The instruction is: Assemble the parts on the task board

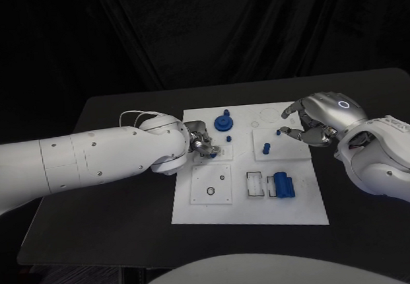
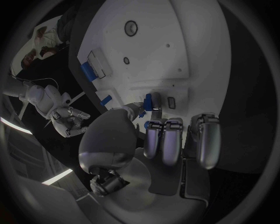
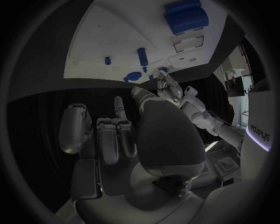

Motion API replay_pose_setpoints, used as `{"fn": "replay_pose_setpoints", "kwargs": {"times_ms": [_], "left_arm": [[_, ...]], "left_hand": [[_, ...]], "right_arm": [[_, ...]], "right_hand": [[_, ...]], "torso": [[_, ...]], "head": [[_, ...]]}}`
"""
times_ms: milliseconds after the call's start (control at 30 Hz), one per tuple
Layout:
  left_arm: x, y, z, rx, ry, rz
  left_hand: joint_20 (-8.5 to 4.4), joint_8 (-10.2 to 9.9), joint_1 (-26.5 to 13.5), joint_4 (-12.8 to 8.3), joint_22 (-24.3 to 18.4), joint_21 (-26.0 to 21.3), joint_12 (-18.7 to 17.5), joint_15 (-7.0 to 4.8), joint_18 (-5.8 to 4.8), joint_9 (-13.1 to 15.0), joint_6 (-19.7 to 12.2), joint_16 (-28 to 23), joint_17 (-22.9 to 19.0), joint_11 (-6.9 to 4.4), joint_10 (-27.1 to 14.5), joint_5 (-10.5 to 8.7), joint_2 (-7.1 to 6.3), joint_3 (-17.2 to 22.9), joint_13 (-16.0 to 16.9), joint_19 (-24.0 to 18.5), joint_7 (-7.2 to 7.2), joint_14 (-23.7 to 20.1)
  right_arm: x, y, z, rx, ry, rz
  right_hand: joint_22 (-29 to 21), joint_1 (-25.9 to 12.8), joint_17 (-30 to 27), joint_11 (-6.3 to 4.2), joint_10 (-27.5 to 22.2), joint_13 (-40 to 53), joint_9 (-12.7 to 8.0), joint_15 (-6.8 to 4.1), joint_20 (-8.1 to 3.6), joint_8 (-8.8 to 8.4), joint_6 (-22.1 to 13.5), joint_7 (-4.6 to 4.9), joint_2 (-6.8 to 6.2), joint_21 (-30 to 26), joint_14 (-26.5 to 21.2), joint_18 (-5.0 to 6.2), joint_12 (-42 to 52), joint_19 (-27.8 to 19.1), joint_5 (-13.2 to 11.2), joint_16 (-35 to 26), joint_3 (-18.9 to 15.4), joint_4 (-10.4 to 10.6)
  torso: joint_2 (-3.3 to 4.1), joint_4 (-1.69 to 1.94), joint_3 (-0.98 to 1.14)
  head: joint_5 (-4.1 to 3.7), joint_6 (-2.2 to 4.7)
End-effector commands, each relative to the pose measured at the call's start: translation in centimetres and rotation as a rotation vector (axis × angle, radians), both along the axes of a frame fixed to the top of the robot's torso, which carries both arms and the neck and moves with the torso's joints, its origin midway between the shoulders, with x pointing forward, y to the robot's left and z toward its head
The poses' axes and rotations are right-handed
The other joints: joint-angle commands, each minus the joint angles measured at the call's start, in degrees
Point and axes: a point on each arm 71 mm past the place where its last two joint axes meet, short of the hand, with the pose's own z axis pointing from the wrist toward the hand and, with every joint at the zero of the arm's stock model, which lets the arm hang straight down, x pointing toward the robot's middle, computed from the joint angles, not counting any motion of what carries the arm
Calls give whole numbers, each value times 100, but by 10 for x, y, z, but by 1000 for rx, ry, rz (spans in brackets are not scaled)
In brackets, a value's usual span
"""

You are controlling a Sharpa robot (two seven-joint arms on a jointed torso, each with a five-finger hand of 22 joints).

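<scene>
Black table [image 1: 126,228]: small blue part [image 1: 212,156] pinched in left hand [image 1: 200,144] fingertips

Table: black table [image 1: 115,209] is carrying the board.
On it: white task board [image 1: 253,211] is lying at its middle.

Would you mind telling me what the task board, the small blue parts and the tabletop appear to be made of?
The task board looks like matte white plastic: flat, even, with cleanly cut recesses, though painted metal is possible. The blue parts look like moulded or printed plastic, uniformly coloured with a dull sheen. The table has a black, matte, smooth top; its material cannot be told.
</scene>
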Motion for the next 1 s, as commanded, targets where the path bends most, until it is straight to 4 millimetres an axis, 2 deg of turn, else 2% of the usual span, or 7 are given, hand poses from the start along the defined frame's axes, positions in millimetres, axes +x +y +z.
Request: {"fn": "replay_pose_setpoints", "kwargs": {"times_ms": [33, 200, 333, 433, 700, 967, 1000], "left_arm": [[-5, 0, -7, 5, 32, -25], [-5, 0, -6, -9, 18, -20], [-5, 1, -4, -27, -2, -9], [-5, 2, -3, -41, -19, 1], [-5, 4, 1, -82, -68, 28], [-4, 4, 1, -104, -100, 36], [-4, 4, 0, -104, -105, 36]], "left_hand": [[13, -43, 186, -145, 1189, -40, 15, -2, 101, 57, 3, 15, 1509, 13, 605, 432, 12, 112, 1499, 91, 4, 595], [1, -13, 409, -446, 1192, -49, 15, -12, 99, 177, 4, 15, 1509, 3, 605, 653, -43, 439, 1499, 102, 4, 595], [0, 40, 449, -582, 1200, -42, 15, -13, 95, 273, 21, 15, 1509, 2, 605, 656, -82, 630, 1499, 116, 5, 595], [0, 51, 446, -595, 1201, -41, 15, -13, 95, 291, 25, 15, 1509, 3, 605, 652, -89, 653, 1499, 118, 6, 595], [3, 82, 353, -559, 1211, -32, 15, -9, 90, 368, 6, 15, 1509, 8, 605, 483, -122, 682, 1499, 131, 6, 595], [6, 76, 194, -391, 1208, -58, 15, -5, 96, 435, -22, 15, 1509, 9, 605, 166, -114, 599, 1499, 124, -3, 595], [7, 66, 164, -342, 1205, -72, 15, -7, 99, 449, -28, 15, 1509, 8, 605, 33, -113, 562, 1499, 118, -6, 595]], "right_arm": [[0, -2, -1, -4, 8, -21], [0, -2, -2, -6, 11, -25], [0, -2, -2, -6, 11, -26], [0, -3, -2, -5, 12, -28], [0, -3, -3, 2, 19, -31], [-1, -3, -3, 3, 23, -32], [-1, -3, -3, 2, 23, -32]], "right_hand": [[935, 54, 1509, 30, 597, 1510, -8, 32, 4, -5, 55, -4, 9, -15, 607, 114, 16, -20, 21, 15, 31, -11], [936, 70, 1509, 30, 597, 1510, -15, 31, 3, -8, 65, -4, 10, -16, 607, 114, 16, -19, 45, 15, 45, -15], [936, 70, 1509, 30, 597, 1510, -15, 31, 3, -8, 65, -4, 10, -16, 607, 114, 16, -19, 45, 15, 45, -15], [936, 70, 1509, 30, 597, 1510, -15, 31, 3, -8, 65, -4, 10, -16, 607, 114, 16, -19, 45, 15, 45, -15], [934, 83, 1509, 31, 597, 1510, -22, 31, 3, -10, 73, -4, 17, -24, 607, 115, 16, -22, 57, 15, 59, -16], [934, 83, 1509, 31, 597, 1510, -22, 31, 3, -10, 73, -4, 17, -24, 607, 115, 16, -22, 57, 15, 59, -16], [934, 83, 1509, 31, 597, 1510, -22, 31, 3, -10, 73, -4, 17, -24, 607, 115, 16, -22, 57, 15, 59, -16]], "torso": [[1, 1, -2], [-1, 1, -5], [0, 0, -4], [2, 0, -5], [-2, 2, 0], [-4, -5, 0], [-4, -6, -1]], "head": [[1, -1], [8, -1], [7, -1], [-1, -1], [-12, -1], [-14, -1], [-15, -1]]}}
